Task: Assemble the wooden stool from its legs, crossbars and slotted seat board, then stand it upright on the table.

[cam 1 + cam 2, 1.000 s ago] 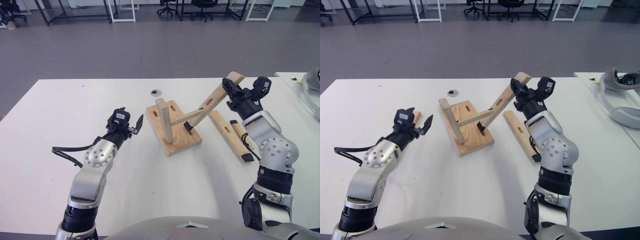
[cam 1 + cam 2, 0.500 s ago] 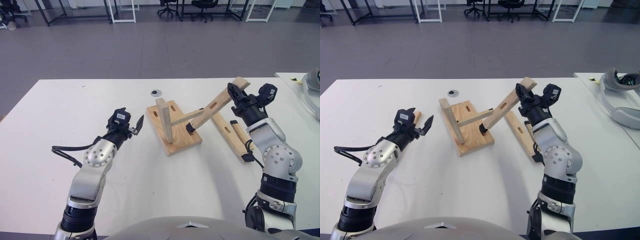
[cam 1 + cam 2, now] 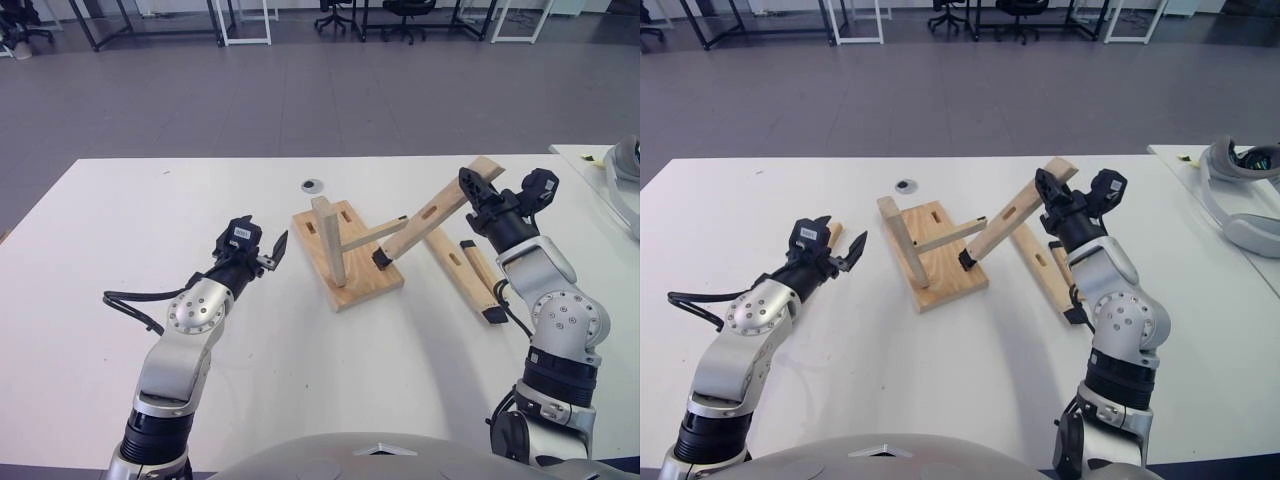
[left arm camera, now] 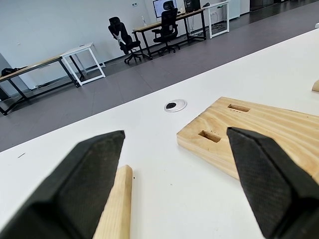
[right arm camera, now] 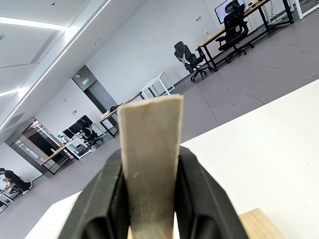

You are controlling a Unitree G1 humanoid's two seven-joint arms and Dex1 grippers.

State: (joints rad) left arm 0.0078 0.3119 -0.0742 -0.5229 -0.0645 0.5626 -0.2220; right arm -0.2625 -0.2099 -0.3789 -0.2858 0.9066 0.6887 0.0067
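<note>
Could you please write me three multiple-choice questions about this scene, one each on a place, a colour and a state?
1. Where does the upright leg stand?
A) on the bare table
B) on the seat board
C) on the floor

2. What colour is the tip at the lower end of the tilted leg?
A) red
B) white
C) black

3. How is the right hand?
A) shut on the tilted leg
B) open over the table
C) shut on the seat board

Answers: 1 B, its foot sits on the board's face. 2 C, that end is dark against the pale wood. 3 A, the right wrist view shows both fingers pressed against the leg's sides.
</note>
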